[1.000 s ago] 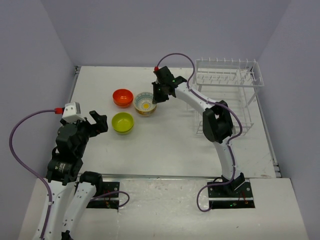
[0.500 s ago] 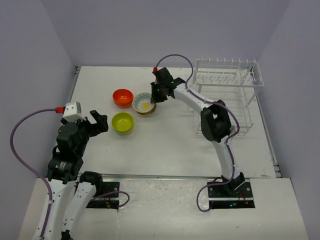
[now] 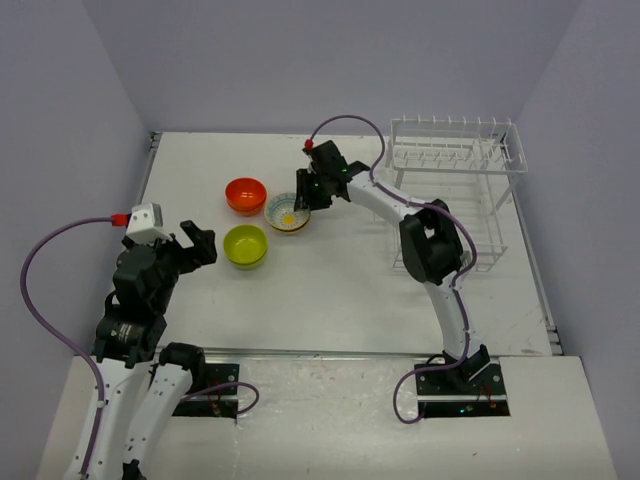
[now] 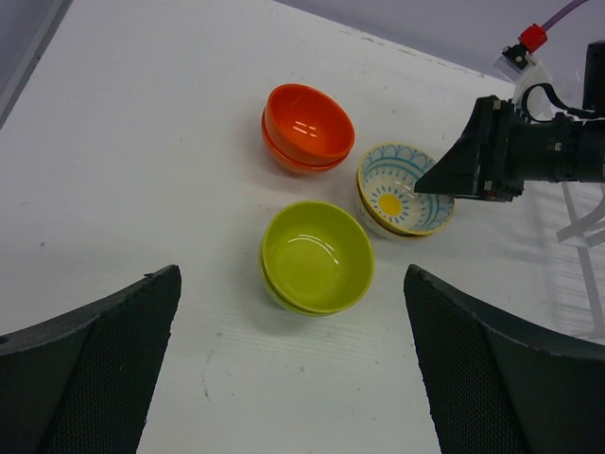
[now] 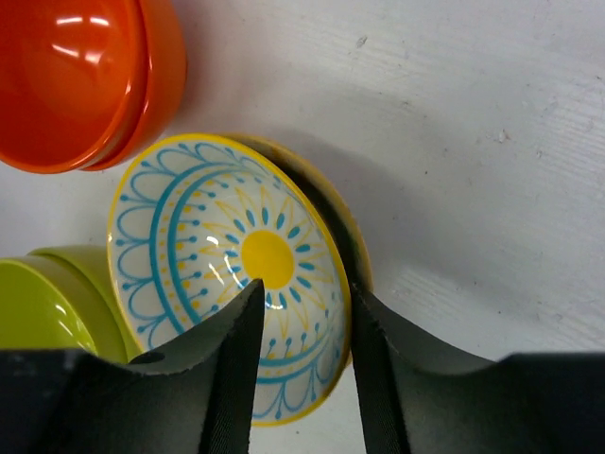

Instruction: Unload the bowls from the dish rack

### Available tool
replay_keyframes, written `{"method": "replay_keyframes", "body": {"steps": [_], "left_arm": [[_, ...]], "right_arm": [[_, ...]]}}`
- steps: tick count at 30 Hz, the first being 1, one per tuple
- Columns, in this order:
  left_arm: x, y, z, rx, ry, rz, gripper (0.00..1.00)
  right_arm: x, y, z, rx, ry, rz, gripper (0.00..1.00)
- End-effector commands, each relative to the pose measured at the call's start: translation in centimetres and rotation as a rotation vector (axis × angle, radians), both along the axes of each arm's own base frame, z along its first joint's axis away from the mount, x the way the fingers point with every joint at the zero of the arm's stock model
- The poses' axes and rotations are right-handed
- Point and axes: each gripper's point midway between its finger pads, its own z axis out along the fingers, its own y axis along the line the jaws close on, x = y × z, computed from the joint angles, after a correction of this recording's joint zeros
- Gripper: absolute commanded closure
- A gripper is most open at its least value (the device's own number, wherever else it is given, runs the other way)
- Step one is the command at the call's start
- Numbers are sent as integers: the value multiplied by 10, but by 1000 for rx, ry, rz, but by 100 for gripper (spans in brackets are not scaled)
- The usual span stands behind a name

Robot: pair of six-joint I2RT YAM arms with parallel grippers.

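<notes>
Overhead, patterned bowl (image 3: 288, 212) on the desk (image 3: 330, 290) left of the dish rack (image 3: 455, 160), grouped with orange bowls (image 3: 245, 194) and green bowls (image 3: 245, 245); from the left wrist, left jaws wide open, idle; from the right wrist, right jaws parted astride its rim, seemingly to leave it nested in the beige bowl (image 5: 362, 253).

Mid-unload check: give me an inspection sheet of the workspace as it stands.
Surface: white table, faint scuffs.
Job's things: orange bowls stacked in two; green bowls stacked in two; patterned bowl nested in beige bowl; rack far right, no bowls seen in it.
Clutter: nothing seen.
Grippers: right gripper open, straddling the patterned bowl's rim; left gripper open, holding nothing.
Cables: purple left cable and right cable loop off the arms, away from the bowls.
Surroundings: plain walls on three sides.
</notes>
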Motion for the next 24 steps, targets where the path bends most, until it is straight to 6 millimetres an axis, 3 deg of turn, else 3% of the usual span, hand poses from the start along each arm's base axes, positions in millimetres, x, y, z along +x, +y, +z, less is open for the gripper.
{"method": "replay_keyframes", "body": {"steps": [1, 5, 9, 10, 14, 18, 20, 21, 22, 23, 24], "left_arm": [[3, -5, 10, -4, -43, -24, 0], [3, -5, 10, -4, -43, -25, 0], [3, -5, 11, -4, -46, -24, 0], [3, -4, 10, -3, -45, -21, 0], [4, -3, 10, -4, -42, -14, 0], [4, 1, 9, -1, -37, 10, 0], [5, 7, 8, 10, -26, 45, 0], [5, 11, 9, 12, -25, 65, 0], [5, 20, 7, 25, -14, 115, 0], [7, 24, 6, 33, -2, 138, 0], [7, 29, 5, 42, 5, 166, 0]], "right_arm": [[-1, 9, 45, 81, -81, 32, 57], [-3, 2, 58, 65, -115, 24, 41], [-3, -12, 80, 37, -174, 0, 37], [-2, -17, 95, 35, -209, -18, 37], [-6, -33, 113, 3, -263, -43, 23], [-12, -53, 128, -43, -296, -80, 23], [-25, -69, 120, -82, -293, -103, 21], [-34, -83, 153, -63, -363, -142, 18], [-47, -97, 140, -89, -362, -167, 7], [-56, -110, 147, -95, -391, -198, 1], [-69, -136, 189, -67, -489, -281, 1]]}}
